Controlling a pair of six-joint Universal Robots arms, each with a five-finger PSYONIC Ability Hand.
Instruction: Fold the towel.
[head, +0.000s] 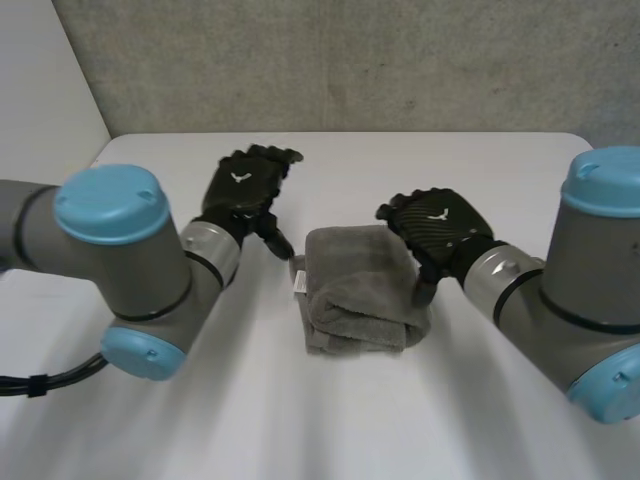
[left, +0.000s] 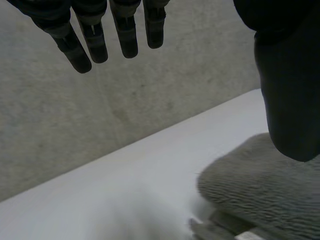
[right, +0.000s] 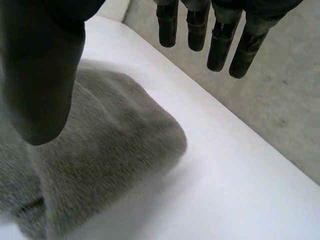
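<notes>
Just one folded towel, one left hand, one right hand

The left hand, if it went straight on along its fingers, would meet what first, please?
Probably nothing near: the left hand points over bare table toward the wall; the towel lies aside, by its thumb.

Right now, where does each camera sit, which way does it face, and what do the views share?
Head view: behind and between the arms, looking down at table and towel; left hand, right hand, both arms show.
Left wrist view: on that wrist, facing the wall past its own fingers and thumb.
Right wrist view: likewise, on its wrist.
All three share the towel.
</notes>
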